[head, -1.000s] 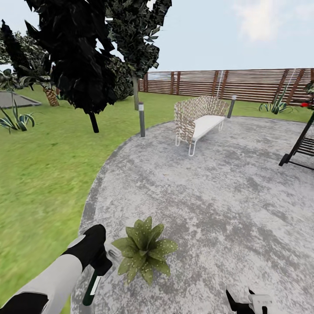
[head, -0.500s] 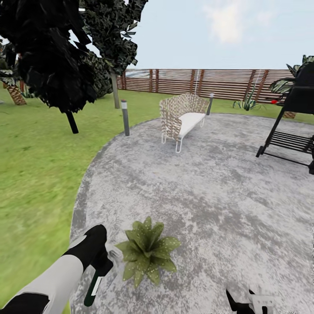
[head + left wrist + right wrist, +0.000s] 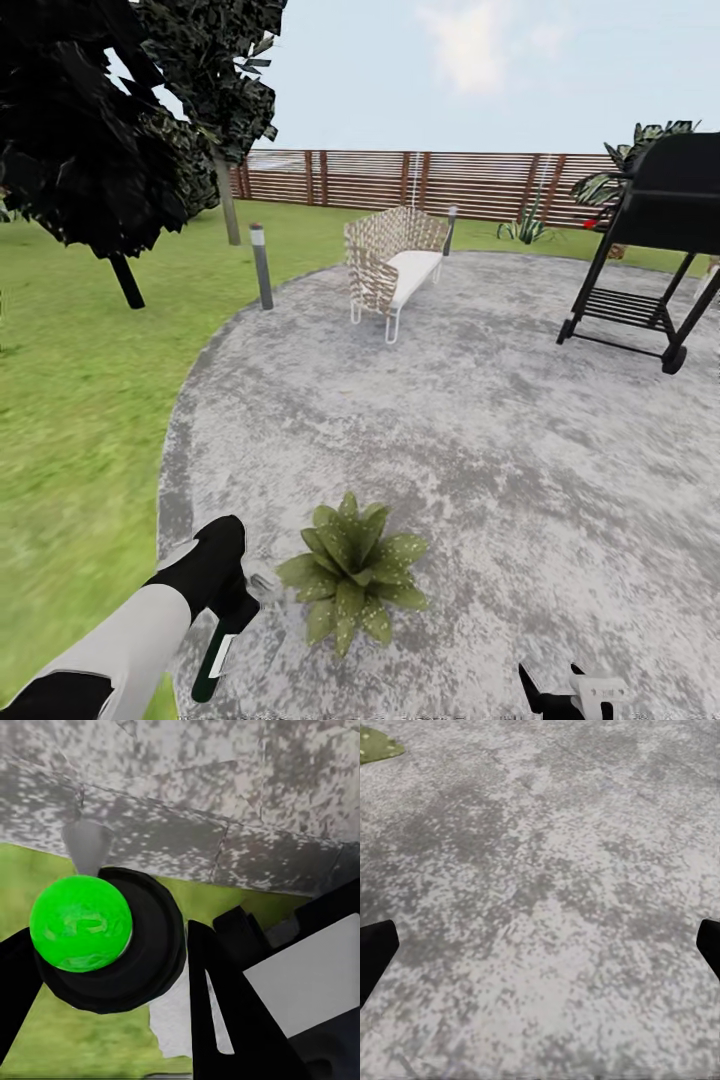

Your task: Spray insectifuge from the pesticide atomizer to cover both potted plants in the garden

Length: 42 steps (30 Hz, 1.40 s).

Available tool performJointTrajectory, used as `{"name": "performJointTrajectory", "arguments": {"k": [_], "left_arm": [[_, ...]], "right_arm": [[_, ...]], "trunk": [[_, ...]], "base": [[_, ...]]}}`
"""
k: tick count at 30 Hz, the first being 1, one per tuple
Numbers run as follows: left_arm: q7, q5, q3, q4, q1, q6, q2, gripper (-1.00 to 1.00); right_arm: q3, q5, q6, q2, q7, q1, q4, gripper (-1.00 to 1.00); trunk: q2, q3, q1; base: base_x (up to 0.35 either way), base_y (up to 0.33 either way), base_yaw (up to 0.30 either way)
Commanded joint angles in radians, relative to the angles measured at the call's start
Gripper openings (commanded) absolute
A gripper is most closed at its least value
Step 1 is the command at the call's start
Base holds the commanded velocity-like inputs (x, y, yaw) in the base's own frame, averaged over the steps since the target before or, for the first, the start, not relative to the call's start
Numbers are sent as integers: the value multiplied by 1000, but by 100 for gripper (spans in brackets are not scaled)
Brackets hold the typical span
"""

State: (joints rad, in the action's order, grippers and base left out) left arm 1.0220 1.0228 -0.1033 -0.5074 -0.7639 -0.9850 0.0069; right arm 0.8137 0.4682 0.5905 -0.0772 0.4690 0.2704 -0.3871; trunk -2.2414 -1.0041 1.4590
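Observation:
In the head view my left gripper [image 3: 233,612] at the lower left is shut on the pesticide atomizer [image 3: 211,660], a slim dark green bottle with a white label strip that hangs down from it over the patio's edge. In the left wrist view a round black body with a bright green ball [image 3: 81,922] sits between the black fingers [image 3: 225,1012]. One potted plant [image 3: 355,575], a low rosette of speckled green leaves, stands on the grey paving just right of that gripper. My right gripper [image 3: 565,697] is open above bare paving, and a leaf tip [image 3: 376,744] shows at the edge of its wrist view.
The round grey patio [image 3: 480,430] stretches ahead, with lawn [image 3: 70,400] to its left. A woven bench [image 3: 392,262] and a grey bollard lamp [image 3: 262,265] stand at the far edge, a black grill [image 3: 650,235] at the right. Dark trees [image 3: 90,150] and a slatted fence [image 3: 430,185] lie behind.
The whole view has swung to the right: the grill has come into the picture, and the bench, lamp and trees have slid left. Both arms keep their places in the picture.

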Motion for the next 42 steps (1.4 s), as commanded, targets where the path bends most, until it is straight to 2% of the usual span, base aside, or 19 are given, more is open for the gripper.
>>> {"name": "performJointTrajectory", "arguments": {"k": [1, 10, 24, 42], "left_arm": [[10, 8, -4, -2, 0, -3, 1, -100], [9, 9, -1, -2, 1, -2, 0, -100], [10, 11, -1, -11, -11, -4, -1, -100], [9, 11, -1, -3, -12, -7, -3, -100]], "right_arm": [[8, 5, 3, 0, 8, 1, -1, 100], [9, 4, 3, 0, 8, 1, -1, 100], [10, 4, 3, -1, 7, 1, -1, 100], [10, 4, 3, -3, 7, 1, -3, 100]], "trunk": [[0, -1, 0], [0, -1, 0], [0, -1, 0], [0, -1, 0]], "base": [[-114, 336, -19], [-110, 314, -240], [-6, 23, -294], [11, 276, -18]]}}
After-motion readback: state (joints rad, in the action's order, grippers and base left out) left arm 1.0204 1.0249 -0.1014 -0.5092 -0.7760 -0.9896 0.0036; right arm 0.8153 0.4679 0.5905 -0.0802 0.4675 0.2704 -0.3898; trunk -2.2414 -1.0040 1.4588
